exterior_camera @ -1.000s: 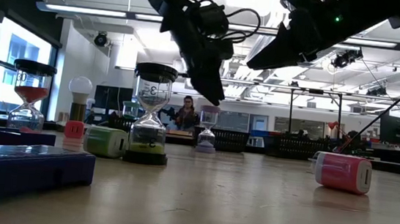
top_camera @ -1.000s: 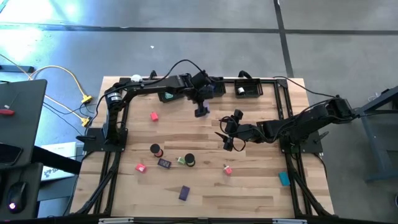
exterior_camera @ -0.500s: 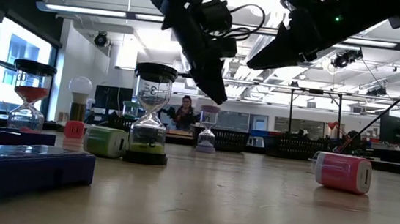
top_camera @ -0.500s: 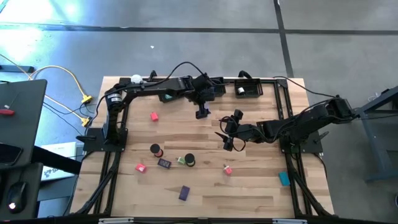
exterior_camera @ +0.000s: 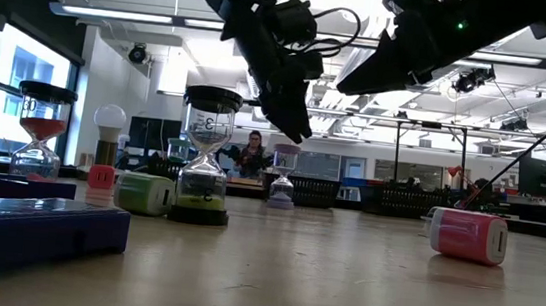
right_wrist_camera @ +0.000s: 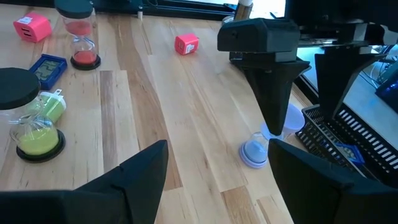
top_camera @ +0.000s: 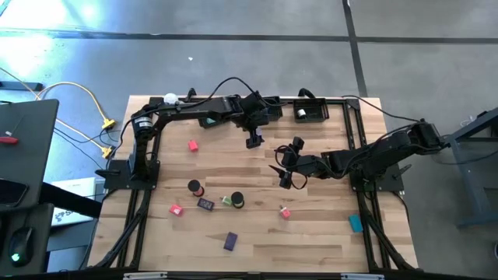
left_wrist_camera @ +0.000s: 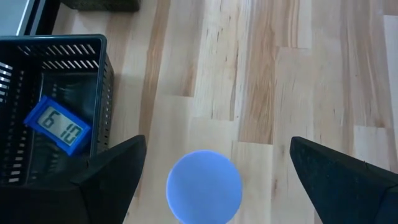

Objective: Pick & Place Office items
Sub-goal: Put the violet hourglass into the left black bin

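Left wrist view has my left gripper hanging straight over a small blue-capped sand timer, fingers spread wide on either side of its round top and not touching it. Just beside it stands a black mesh tray with a blue digital clock lying inside. Seen from above, that gripper sits near the far edge of the table, out from the trays. My right gripper waits toward the table's middle, fingers apart, holding nothing; its camera looks past them at the lilac timer under the other arm's fingers. Most of the remaining office items are scattered on the near half: a red-sand timer, a green-sand timer, a pink block, another pink block, a flat blue clock, a purple block and a teal block.
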Robot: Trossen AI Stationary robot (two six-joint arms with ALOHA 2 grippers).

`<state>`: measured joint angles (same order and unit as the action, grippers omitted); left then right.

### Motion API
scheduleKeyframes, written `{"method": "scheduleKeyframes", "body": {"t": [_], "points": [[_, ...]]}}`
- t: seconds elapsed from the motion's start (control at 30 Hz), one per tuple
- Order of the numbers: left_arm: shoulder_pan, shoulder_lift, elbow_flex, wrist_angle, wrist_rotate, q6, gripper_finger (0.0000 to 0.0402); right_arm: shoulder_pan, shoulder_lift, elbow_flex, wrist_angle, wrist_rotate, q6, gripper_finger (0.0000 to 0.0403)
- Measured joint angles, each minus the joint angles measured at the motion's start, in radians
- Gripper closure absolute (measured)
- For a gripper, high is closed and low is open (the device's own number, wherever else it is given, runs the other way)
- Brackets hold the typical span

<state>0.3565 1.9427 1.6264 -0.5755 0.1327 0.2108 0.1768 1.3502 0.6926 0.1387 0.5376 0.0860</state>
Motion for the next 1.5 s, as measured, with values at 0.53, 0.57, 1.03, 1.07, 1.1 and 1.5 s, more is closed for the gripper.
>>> {"method": "scheduleKeyframes", "body": {"t": [0.53,0.57,1.03,1.07,1.1,1.5], "points": [[0.025,0.0,0.0,-0.036,0.026,0.035,0.0012,0.0,0.0,0.0,0.015,-0.018,0.0,0.0137],[0.029,0.0,0.0,-0.038,0.04,0.035,0.0012,0.0,0.0,0.0,0.015,-0.017,0.0,0.0137],[0.043,0.0,0.0,-0.041,0.081,0.035,0.0012,0.0,0.0,0.0,0.008,-0.016,-0.001,0.0137],[0.043,0.001,-0.001,-0.048,0.081,0.035,0.0012,0.0,0.0,0.0,0.008,-0.016,-0.001,0.0137],[0.043,0.006,-0.001,-0.051,0.081,0.039,0.0012,0.0,0.0,0.0,0.008,-0.017,-0.002,0.0137],[0.043,0.048,-0.003,-0.046,0.073,0.054,0.0012,0.0,0.0,0.0,-0.001,-0.017,-0.003,0.0137]]}}
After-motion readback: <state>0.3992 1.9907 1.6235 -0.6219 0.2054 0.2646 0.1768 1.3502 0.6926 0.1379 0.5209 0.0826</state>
